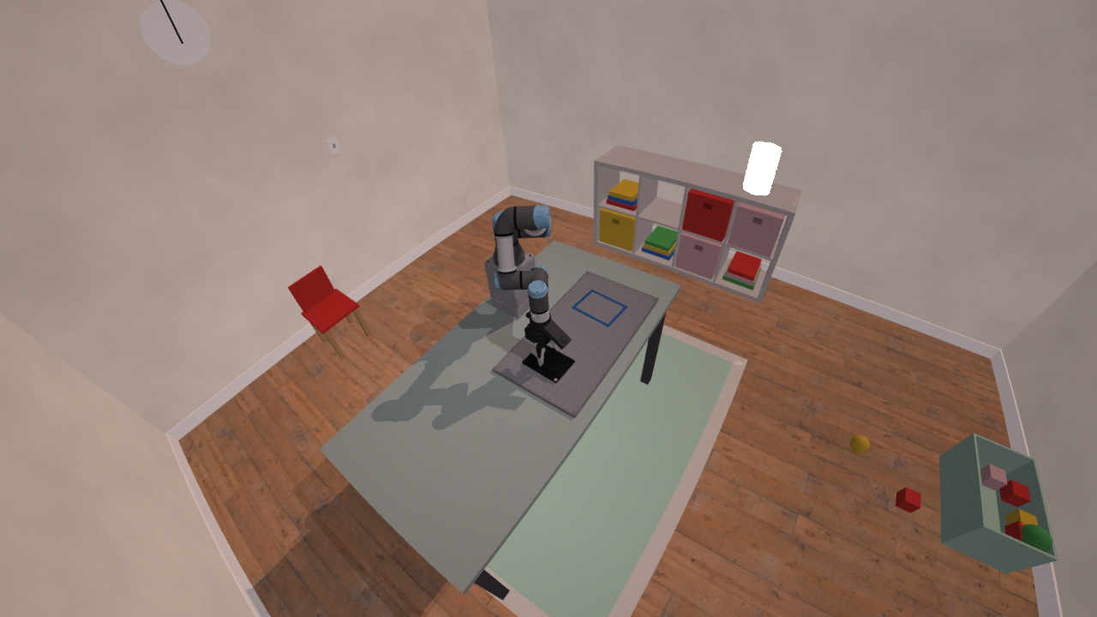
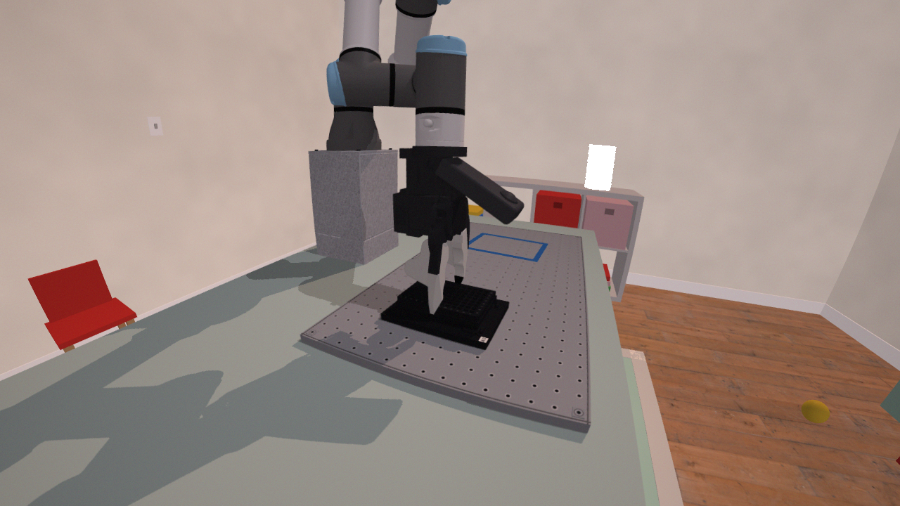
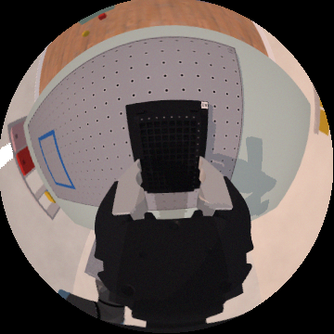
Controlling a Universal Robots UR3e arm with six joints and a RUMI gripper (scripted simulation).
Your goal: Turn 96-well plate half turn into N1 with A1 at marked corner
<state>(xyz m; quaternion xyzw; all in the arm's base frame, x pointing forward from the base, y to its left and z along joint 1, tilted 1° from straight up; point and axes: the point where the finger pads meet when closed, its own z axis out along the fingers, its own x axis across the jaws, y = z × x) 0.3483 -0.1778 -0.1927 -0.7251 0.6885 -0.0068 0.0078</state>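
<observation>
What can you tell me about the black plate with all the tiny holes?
The black rectangular well plate has a top covered in a grid of small square wells and looks like matte plastic. It lies level, low on the flat black plate nest, which sits on the grey perforated board. The gripper is shut on it, one pale finger on each long side. Its cut corner cannot be made out, nor whether it is fully seated.
</observation>
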